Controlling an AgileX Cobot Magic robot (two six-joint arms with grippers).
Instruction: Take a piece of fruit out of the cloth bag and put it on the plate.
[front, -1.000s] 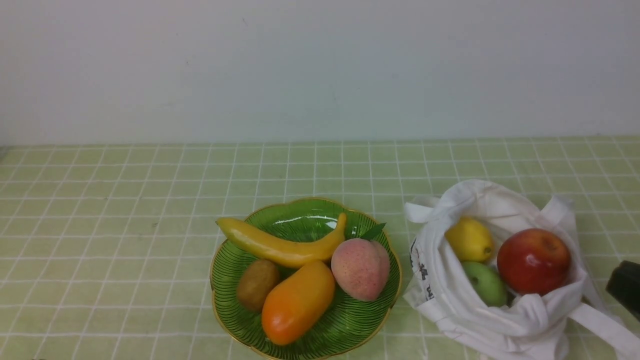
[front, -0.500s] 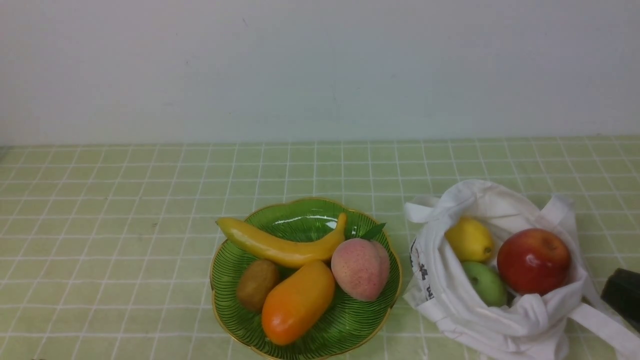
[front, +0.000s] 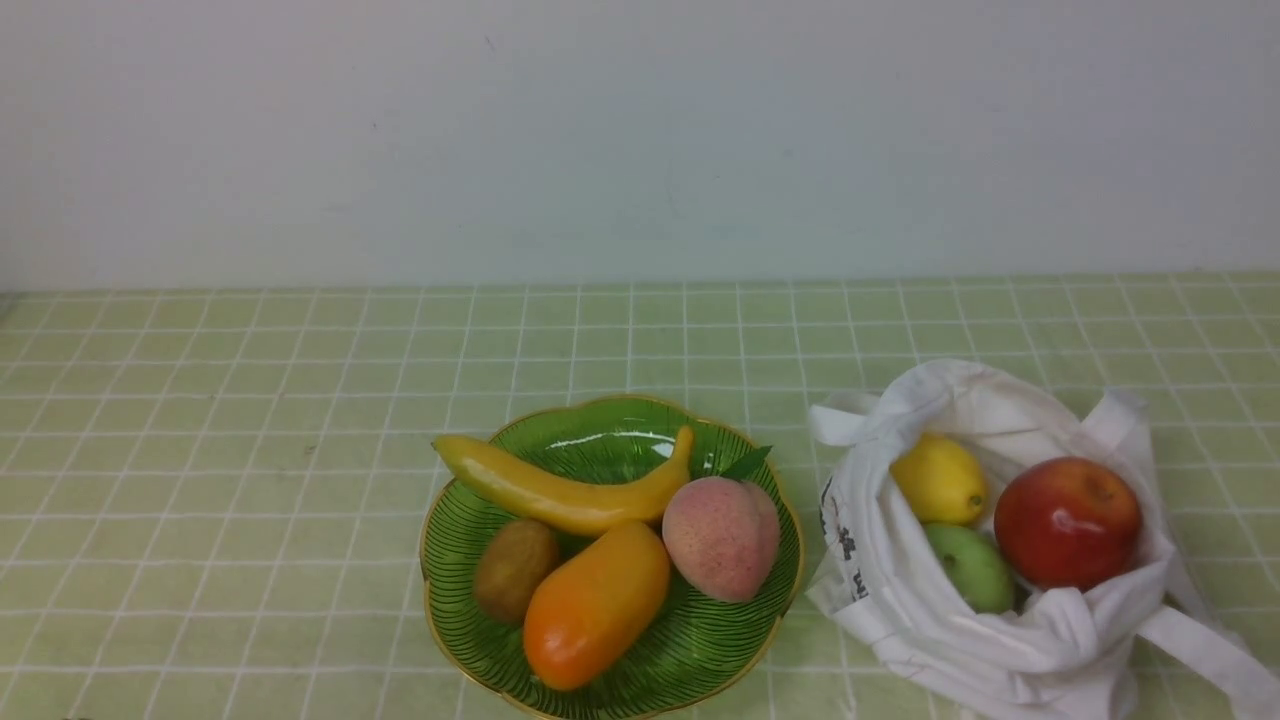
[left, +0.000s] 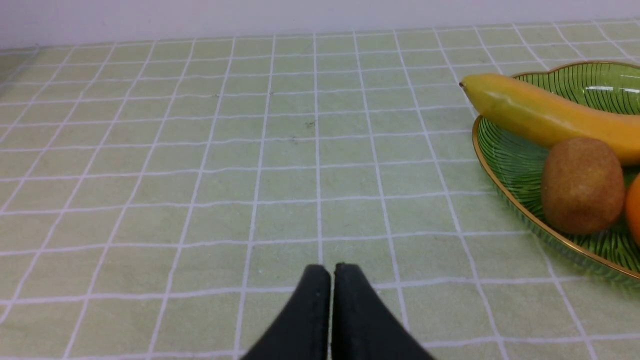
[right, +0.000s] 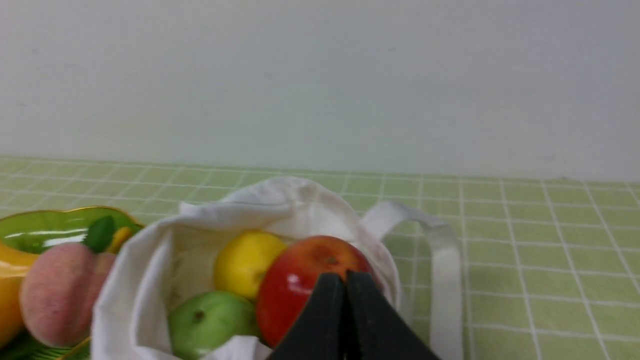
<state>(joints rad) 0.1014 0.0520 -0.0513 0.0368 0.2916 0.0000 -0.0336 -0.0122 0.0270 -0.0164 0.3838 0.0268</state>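
The left hand (left: 332, 272), fingers pressed together and empty, hovers over the green-checked bench (front: 250, 480) left of the plate (front: 610, 440). The kiwi (front: 514, 568) lies on the plate's left side. Right of the plate sits the cloth bag (front: 1000, 640), the right hand (right: 345, 282) likewise closed and empty near it, a pale wall (front: 640, 140) behind.

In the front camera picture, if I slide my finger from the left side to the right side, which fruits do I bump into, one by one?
Kiwi → mango → peach, all on the green plate; then in the cloth bag, lemon → red apple. I left out the banana and green fruit, which overlap others.
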